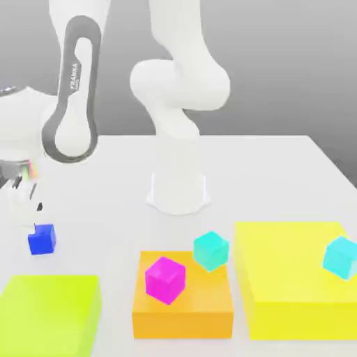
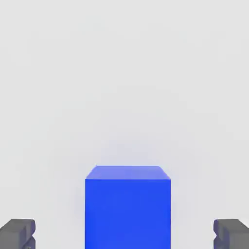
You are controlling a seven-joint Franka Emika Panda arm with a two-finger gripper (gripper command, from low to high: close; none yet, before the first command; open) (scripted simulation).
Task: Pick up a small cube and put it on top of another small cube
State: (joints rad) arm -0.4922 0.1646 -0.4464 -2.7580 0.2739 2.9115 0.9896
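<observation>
While the arm reached toward the exterior view's left, its gripper (image 1: 26, 199) hung just above the blue cube (image 1: 42, 239), which sat alone on the white counter (image 1: 279, 174), well apart from the other blocks. Seen from the hand view, the blue cube (image 2: 128, 206) lay centred between the 2 fingers (image 2: 17, 233), which were spread wide, with bare counter on either side of the cube and no contact yet. That spacing suggested a pre-grasp alignment: the fingers were released so that they could pass down both side faces before closing.

Along the near edge of the counter stood 3 flat blocks. A lime block (image 1: 49, 314) lay at the exterior view's left, nearest the blue cube. An orange block (image 1: 183, 314) stood in the middle and carried a magenta cube (image 1: 165, 279); a cyan cube (image 1: 210, 251) sat tilted at its far corner, near the magenta one. A yellow block (image 1: 293, 293), the largest, lay at the exterior view's right and carried a second cyan cube (image 1: 342, 256) near its outer edge.

As a judgement, the task stood at its first step, with the blue cube neither gripped nor lifted. The next move would call for a straight descent, then a squeeze on the cube's opposite faces. Which small cube would serve as the base could not be told; the tilted ones would make a poorer seat for stacking.
</observation>
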